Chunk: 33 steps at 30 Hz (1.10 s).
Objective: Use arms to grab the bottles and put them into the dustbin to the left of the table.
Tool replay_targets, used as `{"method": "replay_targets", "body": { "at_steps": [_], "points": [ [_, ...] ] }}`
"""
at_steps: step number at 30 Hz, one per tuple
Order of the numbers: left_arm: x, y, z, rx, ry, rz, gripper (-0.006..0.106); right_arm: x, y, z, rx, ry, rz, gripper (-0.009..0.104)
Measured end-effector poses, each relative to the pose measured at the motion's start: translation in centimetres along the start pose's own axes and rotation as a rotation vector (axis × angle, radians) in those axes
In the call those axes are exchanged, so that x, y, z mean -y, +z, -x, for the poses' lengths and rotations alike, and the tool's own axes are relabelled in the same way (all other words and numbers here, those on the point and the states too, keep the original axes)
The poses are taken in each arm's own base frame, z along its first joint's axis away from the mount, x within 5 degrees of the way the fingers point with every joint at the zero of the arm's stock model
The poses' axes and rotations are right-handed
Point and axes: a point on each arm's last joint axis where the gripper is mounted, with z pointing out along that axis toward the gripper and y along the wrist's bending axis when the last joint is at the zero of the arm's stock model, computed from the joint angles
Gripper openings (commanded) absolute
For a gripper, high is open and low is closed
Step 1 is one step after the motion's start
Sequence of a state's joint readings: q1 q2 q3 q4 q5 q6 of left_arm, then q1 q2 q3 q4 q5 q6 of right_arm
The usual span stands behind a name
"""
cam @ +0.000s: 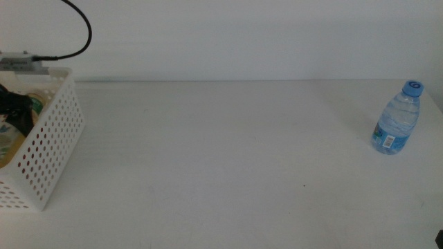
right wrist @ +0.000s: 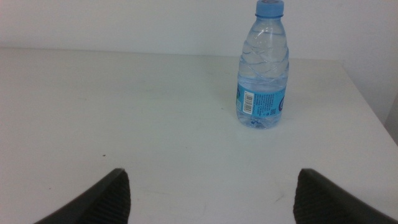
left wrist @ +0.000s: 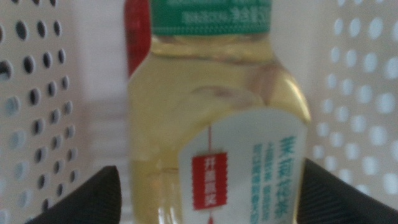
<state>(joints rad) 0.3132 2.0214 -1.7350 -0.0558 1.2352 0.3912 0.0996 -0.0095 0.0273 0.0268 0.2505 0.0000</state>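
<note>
The white perforated dustbin (cam: 52, 138) stands at the table's left edge, and my left gripper (cam: 17, 107) is down inside it. Up close, the left gripper (left wrist: 208, 186) is open around the yellow bottle (left wrist: 205, 106) with the green label, one jaw at each side of it. Part of the red can (left wrist: 135, 37) shows behind that bottle, against the dustbin wall (left wrist: 37, 93). The clear water bottle (cam: 397, 119) with a blue cap stands upright at the table's far right. My right gripper (right wrist: 211, 193) is open and empty, low over the table, short of the water bottle (right wrist: 263, 68).
A black cable (cam: 83, 28) loops above the dustbin. The white table (cam: 228, 152) stretches bare between the dustbin and the water bottle. The table's right edge (right wrist: 373, 112) runs close past the water bottle.
</note>
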Motion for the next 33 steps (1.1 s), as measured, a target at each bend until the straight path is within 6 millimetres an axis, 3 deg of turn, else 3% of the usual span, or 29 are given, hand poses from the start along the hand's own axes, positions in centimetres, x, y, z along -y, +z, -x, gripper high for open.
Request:
{"method": "replay_targets", "body": {
  "at_steps": [10, 21, 26, 33],
  "points": [
    [0.2, -3.6, 1.0, 0.124, -0.026, 0.002, 0.09, 0.0, 0.0, 0.0, 0.0, 0.0, 0.0, 0.079],
    [2.8, -12.2, -1.1, 0.349, -0.052, -0.063, 0.09, 0.0, 0.0, 0.0, 0.0, 0.0, 0.0, 0.079],
    [5.6, -15.3, -3.7, 0.46, 0.016, -0.205, 0.09, 0.0, 0.0, 0.0, 0.0, 0.0, 0.0, 0.079],
    [10.3, -16.7, -8.2, 0.639, 0.12, -0.378, 0.09, 0.0, 0.0, 0.0, 0.0, 0.0, 0.0, 0.079]
  ]
}}
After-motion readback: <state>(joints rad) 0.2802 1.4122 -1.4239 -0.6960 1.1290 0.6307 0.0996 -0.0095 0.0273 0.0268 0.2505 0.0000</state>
